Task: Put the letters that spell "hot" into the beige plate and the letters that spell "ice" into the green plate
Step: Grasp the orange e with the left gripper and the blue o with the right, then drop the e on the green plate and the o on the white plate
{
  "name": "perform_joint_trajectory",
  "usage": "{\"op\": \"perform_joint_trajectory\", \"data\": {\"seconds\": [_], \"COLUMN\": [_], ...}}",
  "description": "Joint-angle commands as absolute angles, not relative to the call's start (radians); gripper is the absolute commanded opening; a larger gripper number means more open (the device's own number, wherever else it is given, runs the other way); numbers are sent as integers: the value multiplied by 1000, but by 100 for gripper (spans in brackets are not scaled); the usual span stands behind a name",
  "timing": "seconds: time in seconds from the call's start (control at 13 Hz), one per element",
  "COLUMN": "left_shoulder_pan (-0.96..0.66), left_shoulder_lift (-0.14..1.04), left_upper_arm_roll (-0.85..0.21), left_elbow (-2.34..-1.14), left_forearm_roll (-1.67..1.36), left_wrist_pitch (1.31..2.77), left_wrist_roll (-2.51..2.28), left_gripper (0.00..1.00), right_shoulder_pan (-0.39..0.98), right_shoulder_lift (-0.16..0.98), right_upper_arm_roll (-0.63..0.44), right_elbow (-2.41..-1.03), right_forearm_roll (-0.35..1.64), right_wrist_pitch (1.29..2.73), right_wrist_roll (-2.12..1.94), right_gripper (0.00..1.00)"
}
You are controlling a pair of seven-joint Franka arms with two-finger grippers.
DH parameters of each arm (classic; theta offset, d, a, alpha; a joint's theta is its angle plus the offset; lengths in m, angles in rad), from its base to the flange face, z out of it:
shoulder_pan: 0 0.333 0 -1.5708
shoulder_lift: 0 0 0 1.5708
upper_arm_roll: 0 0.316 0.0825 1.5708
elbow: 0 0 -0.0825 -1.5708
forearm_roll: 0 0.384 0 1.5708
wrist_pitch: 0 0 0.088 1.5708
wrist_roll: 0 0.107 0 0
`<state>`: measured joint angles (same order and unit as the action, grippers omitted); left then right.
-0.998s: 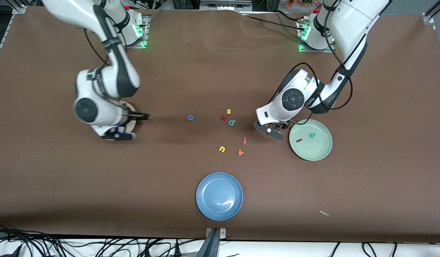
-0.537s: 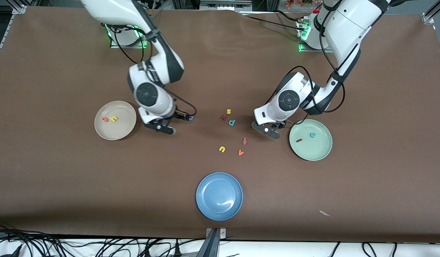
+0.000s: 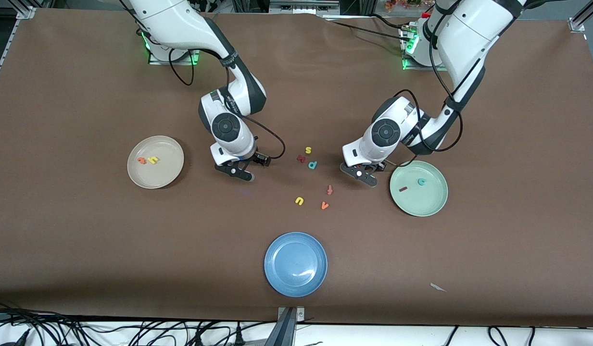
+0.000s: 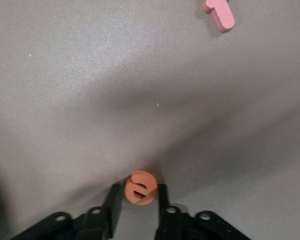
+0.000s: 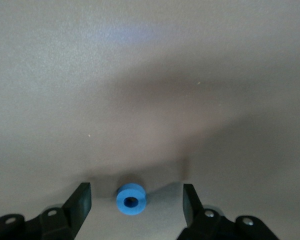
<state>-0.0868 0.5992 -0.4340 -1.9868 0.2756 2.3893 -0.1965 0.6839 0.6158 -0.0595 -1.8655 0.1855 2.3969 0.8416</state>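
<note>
In the left wrist view my left gripper (image 4: pixel 138 187) is closing on the orange "e" (image 4: pixel 139 186), which rests on the table; in the front view this gripper (image 3: pixel 370 168) is low beside the green plate (image 3: pixel 433 204). That plate holds the dark red "i" (image 3: pixel 403 189) and teal "c" (image 3: pixel 422 181). My right gripper (image 5: pixel 136 189) stands open astride the blue "o" (image 5: pixel 131 199), without touching it; in the front view the gripper (image 3: pixel 257 160) hides that letter. The beige plate (image 3: pixel 164 175) holds the orange "t" (image 3: pixel 142 160) and yellow "h" (image 3: pixel 153 160).
Loose letters lie between the two grippers: yellow "s" (image 3: pixel 308 150), a dark red letter (image 3: pixel 301 158), teal "p" (image 3: pixel 312 165), orange-red "f" (image 3: pixel 329 190), yellow "u" (image 3: pixel 299 201), orange "v" (image 3: pixel 324 205). A blue plate (image 3: pixel 296 264) sits nearer the front camera.
My right arm swung from over the beige plate to the blue "o" and came down around it. My left gripper's fingers closed in on the orange "e".
</note>
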Motion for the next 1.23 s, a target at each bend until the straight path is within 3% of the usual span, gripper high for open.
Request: {"op": "perform_joint_trajectory", "data": {"seconds": [0.0,0.15,0.46,0.77,0.92,1.15], "left_shoulder_pan": [-92,-78,-26,81,145,187], "left_shoulder_lift": [601,565,529,546,595,670], "left_upper_arm_roll": [-436,-437,-439,-431,-423,-408], "left_elbow": [-1982,-1982,-1855,-1809,-1787,-1752], "left_forearm_roll": [311,310,301,310,314,313], "left_wrist_pitch": [2392,2378,2157,2157,2174,2219], "left_wrist_roll": [-239,-232,-67,185,306,365], "left_gripper": [4,4,5,5,5,5], "right_shoulder_pan": [704,704,704,704,704,703], "right_shoulder_lift": [621,621,621,623,623,621], "right_upper_arm_roll": [-63,-63,-63,-63,-63,-64], "right_elbow": [-1862,-1862,-1864,-1871,-1871,-1871], "right_forearm_roll": [193,193,193,193,193,193], "right_wrist_pitch": [2404,2404,2404,2405,2402,2396], "right_wrist_roll": [862,862,861,861,858,861], "right_gripper": [73,69,54,45,33,25]}}
